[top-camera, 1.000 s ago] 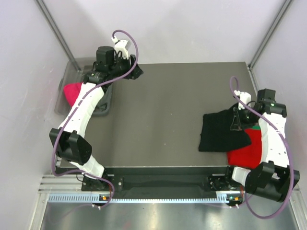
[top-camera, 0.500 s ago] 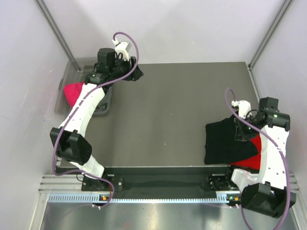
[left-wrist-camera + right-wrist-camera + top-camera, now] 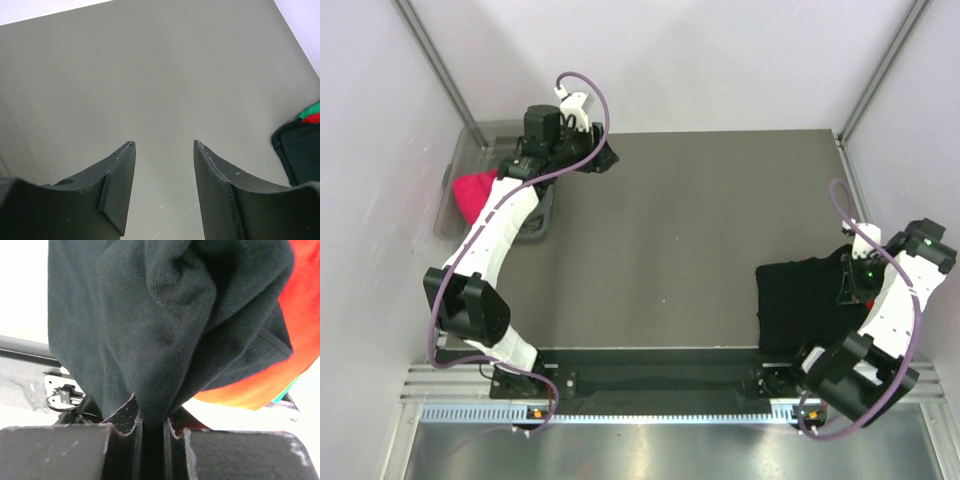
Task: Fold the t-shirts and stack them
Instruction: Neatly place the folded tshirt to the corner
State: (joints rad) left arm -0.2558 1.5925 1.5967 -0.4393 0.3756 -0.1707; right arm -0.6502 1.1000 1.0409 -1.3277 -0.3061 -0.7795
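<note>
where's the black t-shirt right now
The black t-shirt lies at the table's near right corner in the top view, pinched by the right gripper, with a red shirt right against it.

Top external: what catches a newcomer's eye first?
The black t-shirt at the near right corner of the table, pinched in the right gripper with red cloth showing beside it. Next, the left gripper open above the far left, beside a tub holding a pink shirt.
</note>
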